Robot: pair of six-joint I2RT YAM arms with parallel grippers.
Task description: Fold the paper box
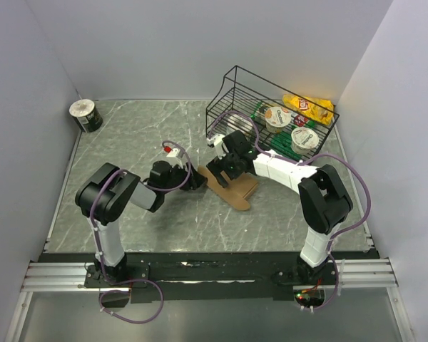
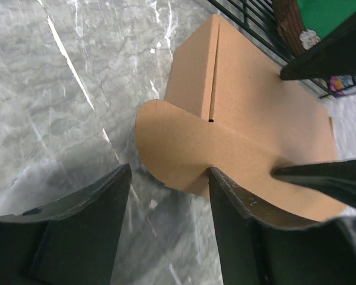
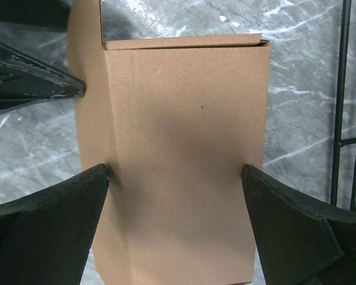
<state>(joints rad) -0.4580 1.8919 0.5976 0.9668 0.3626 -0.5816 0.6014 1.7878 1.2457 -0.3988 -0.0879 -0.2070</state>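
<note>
The paper box [image 1: 234, 189] lies mid-table [image 1: 128, 135], with the left gripper [image 1: 197, 179] just to its left and the right gripper [image 1: 223, 169] straddling it from above. A wire basket [image 1: 221, 91] stands behind it at the back right. A can [image 1: 85, 115] sits in the back left corner.

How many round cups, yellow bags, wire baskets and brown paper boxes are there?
Round cups: 2
Yellow bag: 1
Wire basket: 1
Paper box: 1
Total: 5
</note>
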